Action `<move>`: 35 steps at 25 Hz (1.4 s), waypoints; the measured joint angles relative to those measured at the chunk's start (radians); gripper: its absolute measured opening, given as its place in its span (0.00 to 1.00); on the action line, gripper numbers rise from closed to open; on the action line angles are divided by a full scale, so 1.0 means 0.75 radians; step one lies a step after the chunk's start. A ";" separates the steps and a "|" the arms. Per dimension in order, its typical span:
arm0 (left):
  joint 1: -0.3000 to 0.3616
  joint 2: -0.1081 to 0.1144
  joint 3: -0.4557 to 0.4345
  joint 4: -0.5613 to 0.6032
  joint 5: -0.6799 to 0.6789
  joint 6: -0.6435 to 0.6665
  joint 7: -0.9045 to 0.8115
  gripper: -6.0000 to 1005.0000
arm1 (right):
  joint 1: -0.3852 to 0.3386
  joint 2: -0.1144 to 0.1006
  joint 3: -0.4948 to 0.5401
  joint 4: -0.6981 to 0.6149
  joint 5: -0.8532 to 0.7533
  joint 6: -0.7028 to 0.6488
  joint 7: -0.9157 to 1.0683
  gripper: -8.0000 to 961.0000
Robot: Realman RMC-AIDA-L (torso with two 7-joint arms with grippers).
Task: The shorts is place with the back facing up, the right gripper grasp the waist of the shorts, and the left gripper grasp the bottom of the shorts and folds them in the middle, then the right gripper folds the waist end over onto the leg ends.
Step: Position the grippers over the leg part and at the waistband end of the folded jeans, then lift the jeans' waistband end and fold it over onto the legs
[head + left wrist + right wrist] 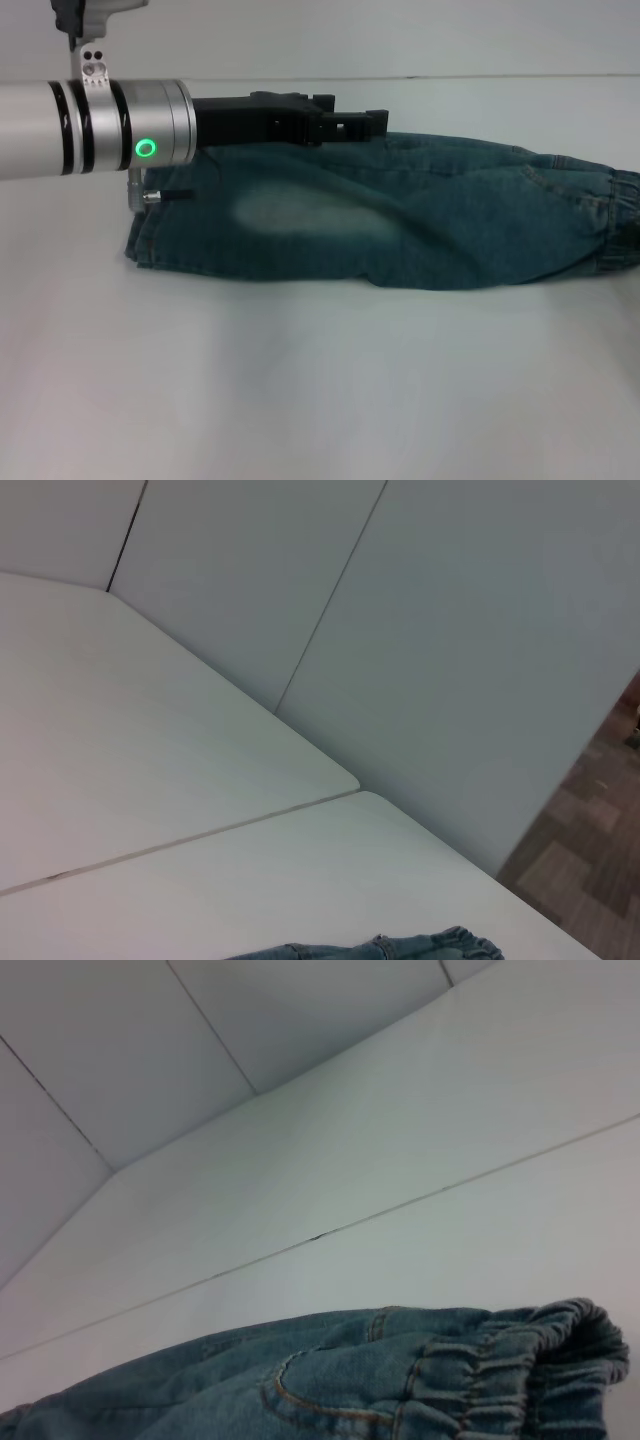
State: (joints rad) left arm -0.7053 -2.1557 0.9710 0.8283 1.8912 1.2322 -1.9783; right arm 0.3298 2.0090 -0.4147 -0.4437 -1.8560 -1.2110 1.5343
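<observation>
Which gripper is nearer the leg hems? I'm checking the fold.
Left. The left gripper hangs over the shorts, inward of the hems; the right gripper is unseen.

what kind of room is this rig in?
Probably a lab or test cell: a bare white table, plain white partition panels behind it, and office-style carpet tiles past the panel edge. Only the shorts lie there.

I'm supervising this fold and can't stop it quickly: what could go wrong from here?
The left tool hangs over the far edge of the shorts; moving away it might snag the denim and undo the lengthwise fold. The elastic waist lies at the head view's right edge, with no right tool in sight, so its grasp may be hard to check.
</observation>
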 joint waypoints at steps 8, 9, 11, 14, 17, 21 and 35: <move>-0.011 0.002 0.002 0.004 0.025 -0.001 -0.009 0.94 | 0.006 -0.002 -0.001 0.003 0.001 -0.002 0.015 0.29; -0.012 0.002 0.002 0.004 0.028 0.000 -0.009 0.94 | 0.009 -0.002 -0.003 0.005 0.001 -0.004 0.016 0.28; -0.012 0.002 0.002 0.004 0.028 0.000 -0.009 0.94 | 0.016 -0.002 -0.009 0.007 0.001 -0.010 0.020 0.26; -0.013 -0.001 0.002 0.003 0.031 0.004 -0.009 0.94 | 0.025 -0.002 -0.024 0.007 0.001 -0.011 0.027 0.23; -0.013 -0.002 0.003 0.002 0.031 0.007 -0.009 0.94 | 0.028 -0.002 -0.027 0.007 0.000 -0.012 0.027 0.20; -0.010 -0.003 0.029 0.001 0.031 0.000 -0.009 0.94 | 0.028 -0.001 -0.018 0.005 0.007 -0.012 0.028 0.16; -0.020 -0.019 0.221 -0.033 0.021 -0.155 -0.011 0.95 | 0.037 0.006 0.019 -0.017 0.036 -0.032 0.033 0.06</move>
State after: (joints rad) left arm -0.7202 -2.1700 1.1366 0.8033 1.9069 1.1157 -1.9864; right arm 0.3578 2.0132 -0.4003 -0.4568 -1.8294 -1.2346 1.5590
